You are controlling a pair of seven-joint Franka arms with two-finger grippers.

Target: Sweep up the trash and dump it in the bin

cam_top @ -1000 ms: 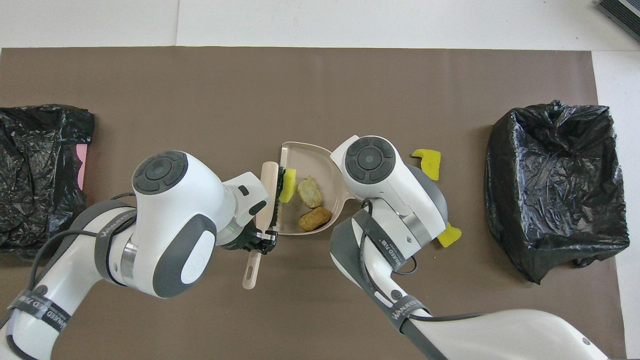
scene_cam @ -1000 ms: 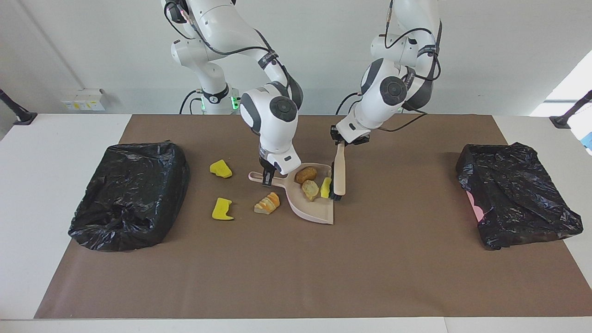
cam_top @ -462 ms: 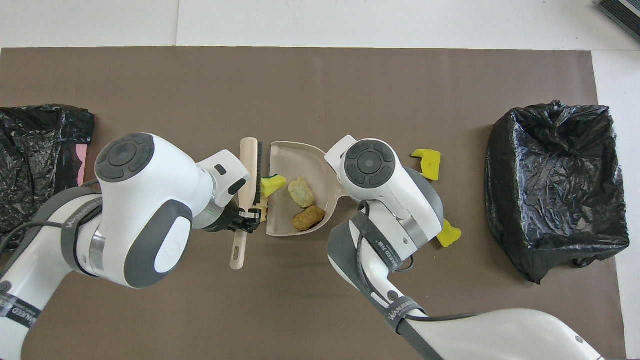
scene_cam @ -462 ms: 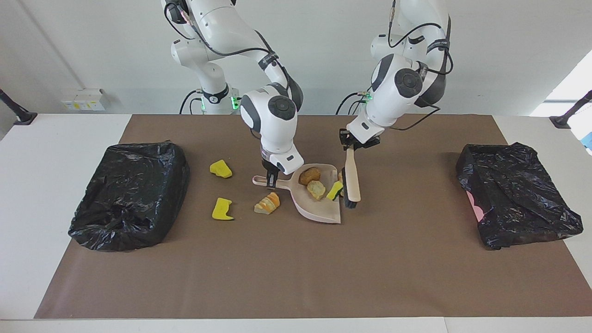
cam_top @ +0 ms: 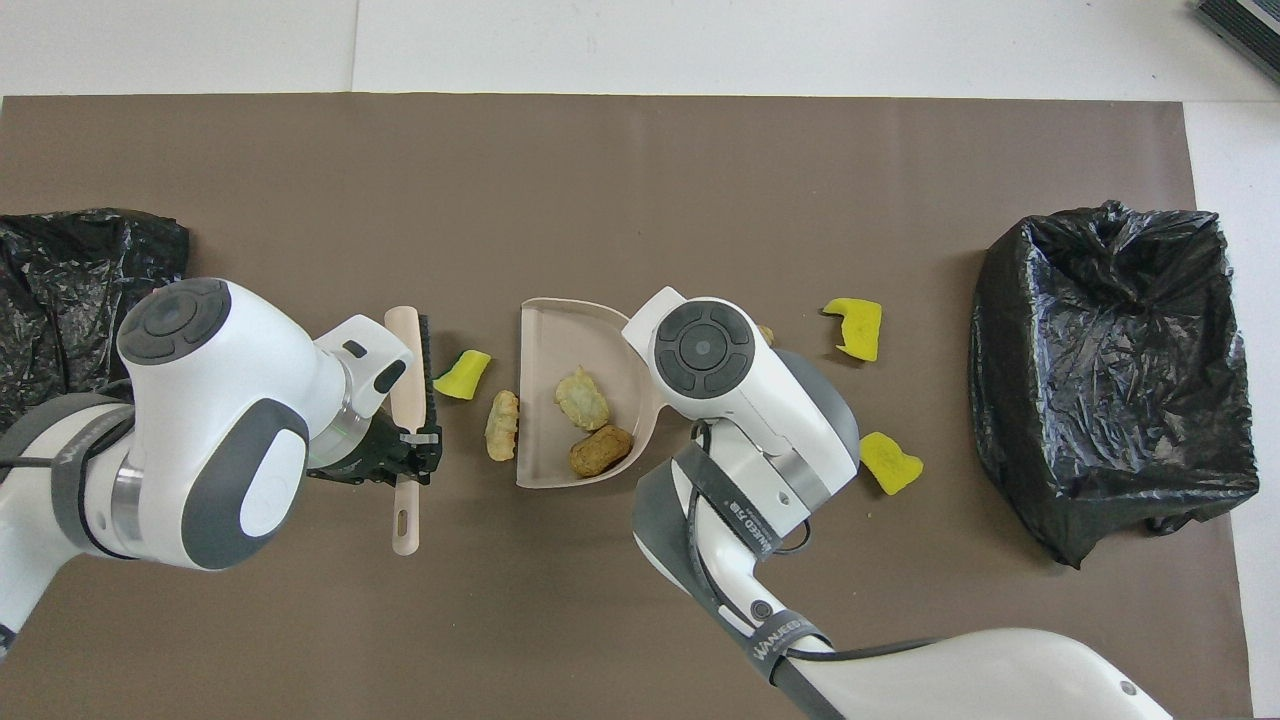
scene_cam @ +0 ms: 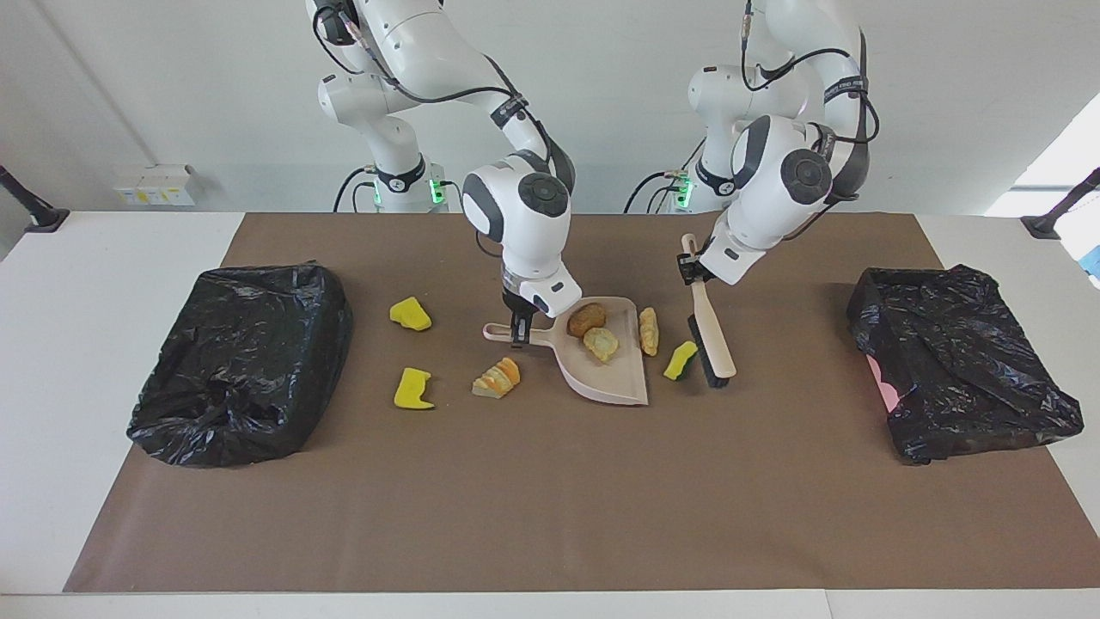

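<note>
Since a sec ago the brush (scene_cam: pixel 711 331) has swung off the dustpan (scene_cam: pixel 607 364) toward the left arm's end, and a yellow lump (scene_cam: pixel 681 360) plus a tan lump (scene_cam: pixel 649 331) that sat at the pan's mouth now lie on the mat between pan and brush. Left end effector (scene_cam: pixel 690 268) is clamped on the brush handle; brush long axis runs toward/away from robots, bristles at the farther end, facing the pan. Right end effector (scene_cam: pixel 518 327) is closed on the pan handle, which points to the right arm's end; pan's open edge faces the brush. A brown lump and a pale tan lump sit in the pan. Orange piece (scene_cam: pixel 498 378) and two yellow chunks (scene_cam: pixel 412 351) lie toward the right arm's end; in overhead view the right arm hides most of the orange piece. Brown mat (scene_cam: pixel 550 499) covers a white bench (scene_cam: pixel 103 258); a black bag (scene_cam: pixel 236 361) at each end, 2nd one (scene_cam: pixel 958 361) showing pink at an edge. White wall at rear.
</note>
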